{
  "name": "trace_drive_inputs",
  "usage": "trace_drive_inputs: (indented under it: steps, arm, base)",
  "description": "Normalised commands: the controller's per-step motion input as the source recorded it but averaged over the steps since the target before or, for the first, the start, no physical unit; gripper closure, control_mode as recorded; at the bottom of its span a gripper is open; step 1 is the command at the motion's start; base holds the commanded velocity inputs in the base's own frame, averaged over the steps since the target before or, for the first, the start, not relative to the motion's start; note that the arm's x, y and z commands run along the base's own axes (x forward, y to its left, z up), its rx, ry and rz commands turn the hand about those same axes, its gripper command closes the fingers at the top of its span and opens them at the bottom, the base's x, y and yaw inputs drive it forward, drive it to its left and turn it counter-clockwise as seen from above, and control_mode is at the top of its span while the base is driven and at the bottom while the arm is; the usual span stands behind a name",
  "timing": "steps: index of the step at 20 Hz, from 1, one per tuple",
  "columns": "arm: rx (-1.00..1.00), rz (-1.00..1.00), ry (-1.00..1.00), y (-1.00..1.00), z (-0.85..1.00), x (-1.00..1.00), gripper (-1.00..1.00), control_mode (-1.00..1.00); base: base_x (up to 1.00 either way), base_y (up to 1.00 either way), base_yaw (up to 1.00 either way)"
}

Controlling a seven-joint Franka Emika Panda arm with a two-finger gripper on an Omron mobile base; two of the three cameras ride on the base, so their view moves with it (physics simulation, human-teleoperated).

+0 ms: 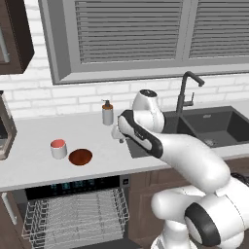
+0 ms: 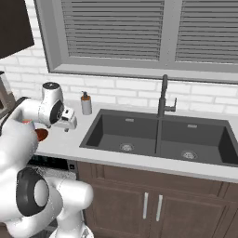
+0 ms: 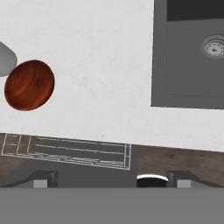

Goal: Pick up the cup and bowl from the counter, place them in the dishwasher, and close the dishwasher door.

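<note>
The cup (image 1: 58,148), grey-white with a red top, stands on the counter (image 1: 29,170) just left of the shallow reddish-brown bowl (image 1: 80,156). Below them the dishwasher (image 1: 73,186) is open, its white wire rack (image 1: 73,216) pulled out; the dishwasher door is hidden under the rack. My gripper (image 2: 69,124) hovers above the counter to the right of the bowl, near the sink's left edge, pointing down. In the hand view the bowl (image 3: 29,84) lies at the left, a grey edge of the cup (image 3: 6,59) beside it, and my gripper (image 3: 112,180) is open and holds nothing.
A grey soap dispenser (image 1: 107,113) with a brown pump stands at the back of the counter. The dark double sink (image 2: 158,135) with a black tap (image 2: 163,95) lies to the right. Brown cabinet doors (image 2: 153,204) sit under the sink.
</note>
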Motion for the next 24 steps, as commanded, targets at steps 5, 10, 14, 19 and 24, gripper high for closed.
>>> trace_drive_inputs:
  steps: [5,10,14,19,24]
  arm:
    - [0.03,0.00,0.06,0.45,-0.42,0.64,-1.00,-1.00]
    - [0.04,0.01,0.10,0.61,-0.52,0.47,-1.00,-1.00]
    - [0.02,0.02,0.06,0.65,-0.48,0.23,-1.00,-1.00]
    - [0.00,0.01,0.02,0.64,-0.41,0.05,-1.00,-1.00]
    - [0.00,0.00,0.01,0.36,-0.43,0.14,-1.00,-1.00]
  base:
    - [0.00,0.00,0.00]
    - [0.00,0.00,0.00]
    - [0.00,0.00,0.00]
    - [0.00,0.00,0.00]
    - [0.00,0.00,0.00]
